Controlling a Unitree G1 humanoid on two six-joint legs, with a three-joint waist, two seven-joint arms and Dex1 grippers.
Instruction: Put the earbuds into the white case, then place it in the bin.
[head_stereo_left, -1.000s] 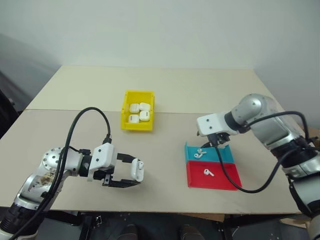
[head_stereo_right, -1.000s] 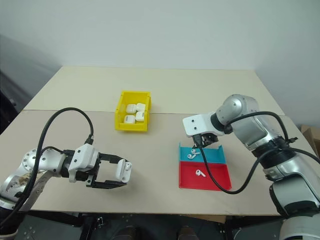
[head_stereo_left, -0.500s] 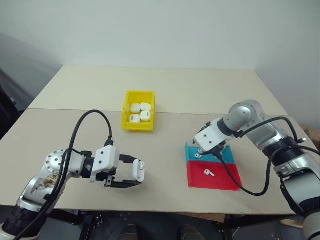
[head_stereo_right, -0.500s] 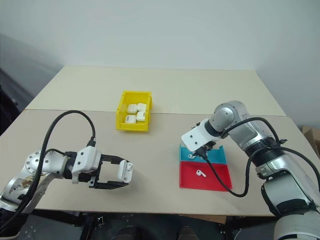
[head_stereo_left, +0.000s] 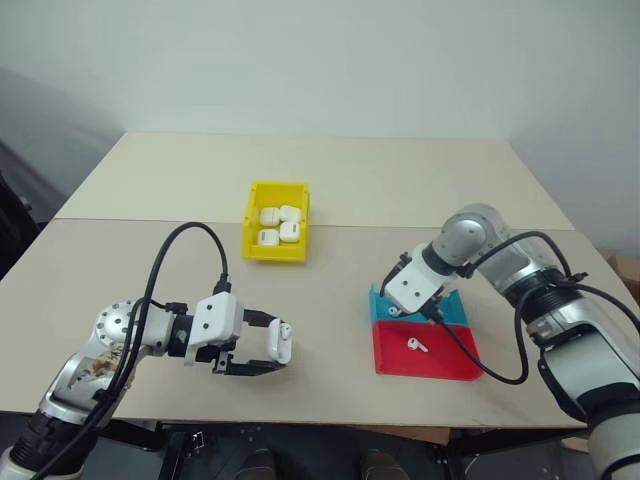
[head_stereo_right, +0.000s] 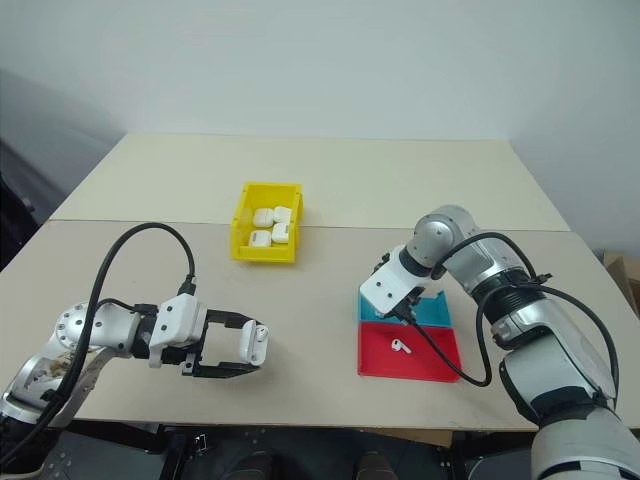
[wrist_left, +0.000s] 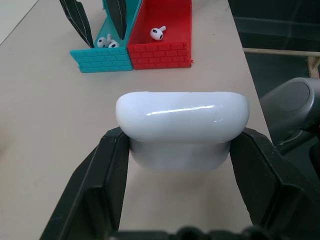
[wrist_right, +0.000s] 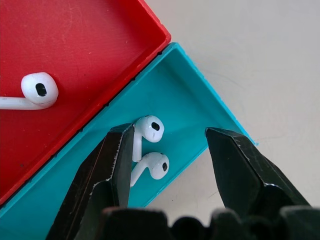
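On the beige surface (head_stereo_left: 150, 190), a white case (wrist_left: 182, 127) is clamped between the two black fingers of the left pincer (head_stereo_left: 262, 347), held near the front edge with its lid tipped open, as the head views suggest. The right pincer (wrist_right: 170, 157) is pointed steeply down into the blue tray (wrist_right: 192, 95), its fingers parted and gripping nothing; two earbuds (wrist_right: 149, 150) are seen lying side by side in that tray, between the fingers and just beside one of them, though whether that finger touches them cannot be told. A third earbud (wrist_right: 37, 90) is seen in the red tray (head_stereo_left: 445, 355), which abuts the blue one. The yellow bin (head_stereo_left: 276, 234) is set farther back on the surface, well apart from both pincers, and four more white cases (head_stereo_left: 279, 225) are seen inside it.
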